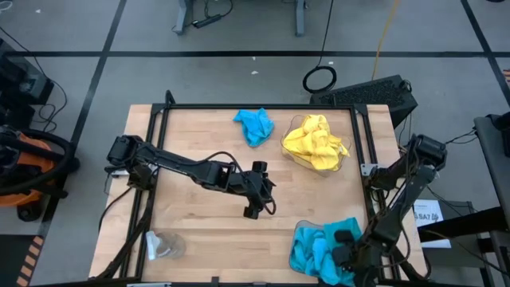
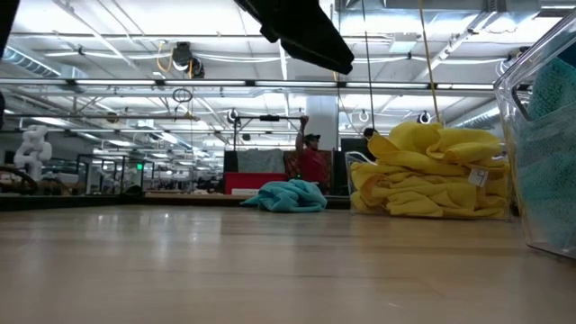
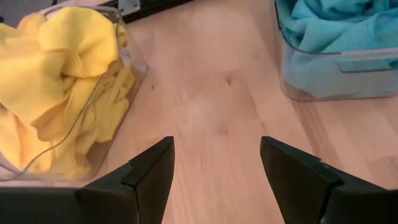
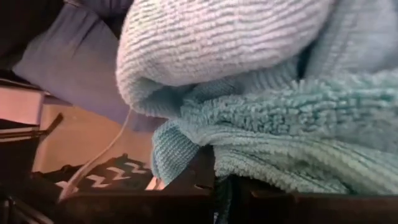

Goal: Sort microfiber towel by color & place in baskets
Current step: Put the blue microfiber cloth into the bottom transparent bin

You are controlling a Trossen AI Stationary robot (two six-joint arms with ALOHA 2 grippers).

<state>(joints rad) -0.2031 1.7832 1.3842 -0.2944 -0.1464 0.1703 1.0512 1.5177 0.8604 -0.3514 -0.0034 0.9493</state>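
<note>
One turquoise towel (image 1: 255,125) (image 2: 286,195) lies crumpled on the table near its far edge. A clear basket (image 1: 344,163) (image 3: 134,68) to its right is heaped with yellow towels (image 1: 313,142) (image 2: 432,171) (image 3: 56,81). At the near right, a second clear basket (image 1: 296,259) (image 3: 342,78) holds turquoise towels (image 1: 315,243) (image 3: 336,28) (image 4: 280,106). My left gripper (image 1: 255,203) (image 3: 216,171) hovers open over bare wood mid-table, between the two baskets. My right gripper (image 1: 344,243) sits down among the turquoise towels in the near-right basket, and cloth fills its wrist view.
A small clear round glassy object (image 1: 163,245) rests at the table's near left corner. A black frame (image 1: 239,106) borders the table top. Bare wood (image 1: 199,223) stretches across the middle and left. Beyond the table, a person (image 2: 312,162) stands in the room.
</note>
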